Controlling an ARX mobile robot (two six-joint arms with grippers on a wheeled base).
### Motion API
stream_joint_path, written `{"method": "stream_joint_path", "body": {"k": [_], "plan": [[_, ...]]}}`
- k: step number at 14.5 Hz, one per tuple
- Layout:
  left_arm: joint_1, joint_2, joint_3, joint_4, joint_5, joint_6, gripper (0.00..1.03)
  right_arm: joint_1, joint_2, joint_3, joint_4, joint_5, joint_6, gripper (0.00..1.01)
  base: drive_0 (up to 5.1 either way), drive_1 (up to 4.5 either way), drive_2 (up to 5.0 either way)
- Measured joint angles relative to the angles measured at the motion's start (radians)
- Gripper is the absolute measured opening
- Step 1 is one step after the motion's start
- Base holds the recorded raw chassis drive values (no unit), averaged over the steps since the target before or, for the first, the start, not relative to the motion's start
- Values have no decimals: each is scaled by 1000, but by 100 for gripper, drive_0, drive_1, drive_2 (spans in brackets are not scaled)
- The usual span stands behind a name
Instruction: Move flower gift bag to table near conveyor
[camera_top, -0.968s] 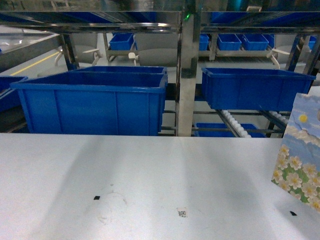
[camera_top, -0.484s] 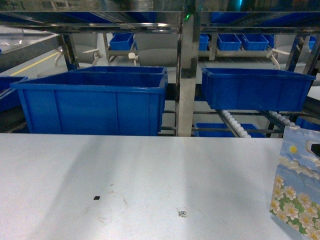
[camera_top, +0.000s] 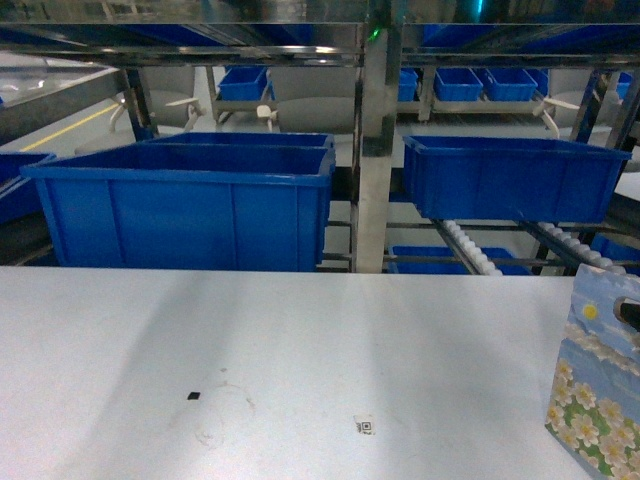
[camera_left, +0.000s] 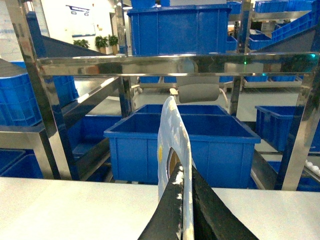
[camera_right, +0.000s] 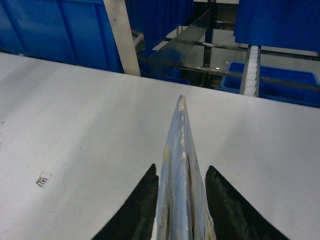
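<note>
The flower gift bag (camera_top: 600, 380), sky blue with white daisies, stands upright at the far right of the white table (camera_top: 300, 340); its base runs out of the picture. Seen from the left wrist, my left gripper (camera_left: 185, 175) is shut on the thin edge of the bag (camera_left: 172, 130), beside its handle hole. Looking down from the right wrist, my right gripper (camera_right: 181, 166) has a black finger pressed on each side of the bag (camera_right: 179, 130). Only a black gripper fingertip shows in the head view, at the right edge. The conveyor (camera_top: 470, 250), with white rollers (camera_right: 250, 70), lies just past the table's far edge.
Two big blue bins (camera_top: 190, 205) (camera_top: 510, 175) sit on the rack behind the table, with a steel post (camera_top: 372, 150) between them. A QR sticker (camera_top: 364, 426) and a small black mark (camera_top: 193, 396) lie on the tabletop left of the bag.
The bag has dropped lower and shifted slightly right at the right edge of the head view. Its top has sunk from just below the right bin's rim to about level with the rollers.
</note>
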Motion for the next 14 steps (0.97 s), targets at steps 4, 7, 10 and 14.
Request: {"method": "stream_joint_path", "body": {"k": [4, 7, 10, 14], "plan": [[0, 0, 0, 0, 0, 0, 2, 0, -28, -50, 48, 44, 3, 69, 0, 0, 0], [0, 0, 0, 0, 0, 0, 2, 4, -198, -71, 24, 87, 29, 100, 0, 0, 0], [0, 0, 0, 0, 0, 0, 2, 23, -335, -118, -13, 108, 59, 98, 0, 0, 0], [0, 0, 0, 0, 0, 0, 2, -15, -579, -156, -152, 137, 108, 98, 0, 0, 0]]}}
